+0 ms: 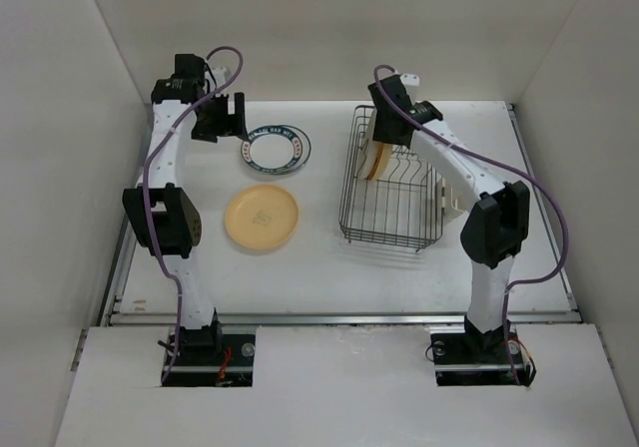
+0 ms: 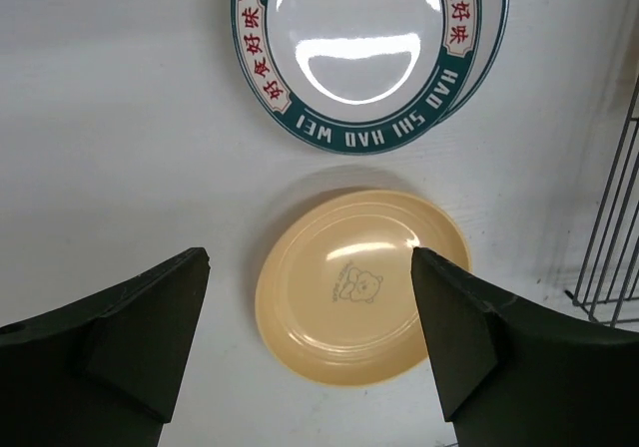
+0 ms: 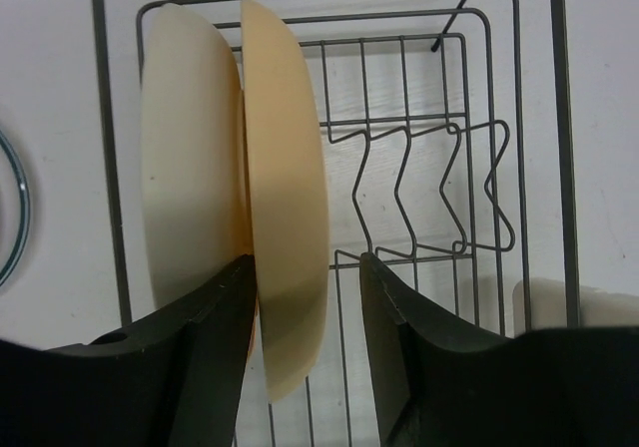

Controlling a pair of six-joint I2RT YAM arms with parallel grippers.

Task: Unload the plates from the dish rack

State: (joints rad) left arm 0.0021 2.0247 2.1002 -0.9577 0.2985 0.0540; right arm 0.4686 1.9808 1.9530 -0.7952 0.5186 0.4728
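Plates, two in the dish rack [image 3: 564, 168]: orange plate [image 3: 290, 218] and cream plate [image 3: 190, 168], upright on edge, pressed together at the rack's 11 o'clock corner.
Unloaded: yellow plate [image 2: 359, 287] and green-rimmed plates [image 2: 359, 48], flat on the counter [image 2: 120, 118] at the rack's 9 o'clock.
My right claw [image 3: 308, 262]: half-wide, astride the orange plate's rim, one finger between the two plates, not clamped.
My left claw [image 2: 310, 257]: wide, empty, high beside the green-rimmed plates.
Risks, as I judge:
- A narrow grip on a smooth rim may let the plate pivot or slip when lifted.
- The wedged finger may tip the cream plate.
- The rim may snag the wires.
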